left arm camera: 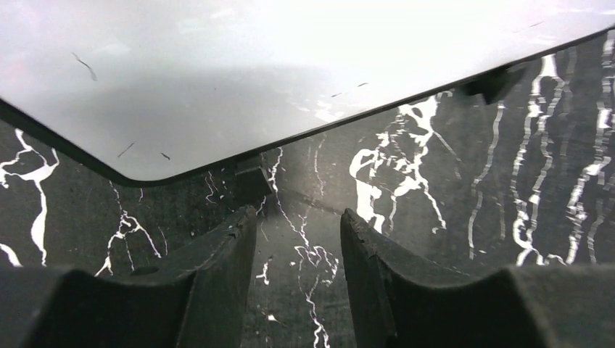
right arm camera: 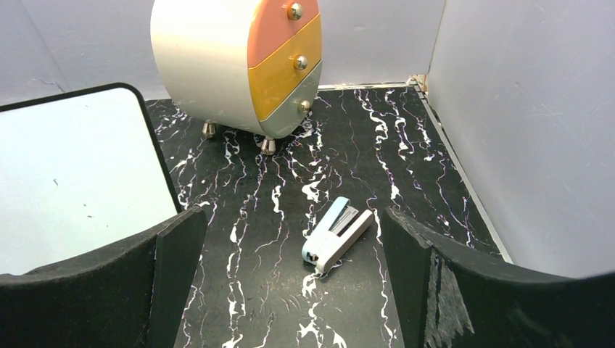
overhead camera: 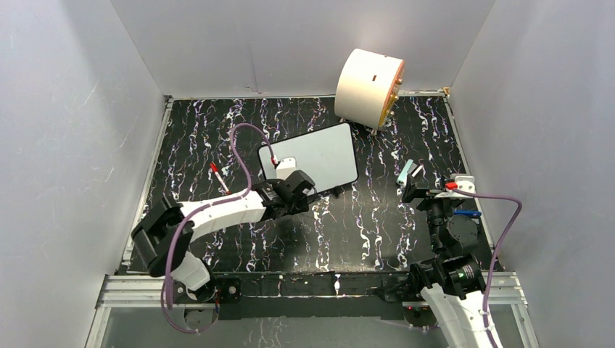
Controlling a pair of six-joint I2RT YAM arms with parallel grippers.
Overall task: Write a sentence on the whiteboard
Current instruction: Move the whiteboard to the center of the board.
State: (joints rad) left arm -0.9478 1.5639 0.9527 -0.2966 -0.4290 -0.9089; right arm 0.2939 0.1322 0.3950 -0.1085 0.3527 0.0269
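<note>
zero letters show on the whiteboard (overhead camera: 319, 156), so you have the whole of the writing left to do. from the left: one red-tipped pen, likely the marker (overhead camera: 215, 174), lies on the table (overhead camera: 362, 217), well apart from either arm's jaws. one left gripper (left arm camera: 297, 220) hovers at the board's near corner, jaws partly apart and empty. one whiteboard lies mid-table, blank. one cream drawer drum (overhead camera: 366, 87) stands behind it, with three drawers. one stapler (right arm camera: 337, 233) lies right of centre. one right gripper (right arm camera: 291, 217) stands spread wide, holding nothing.
</note>
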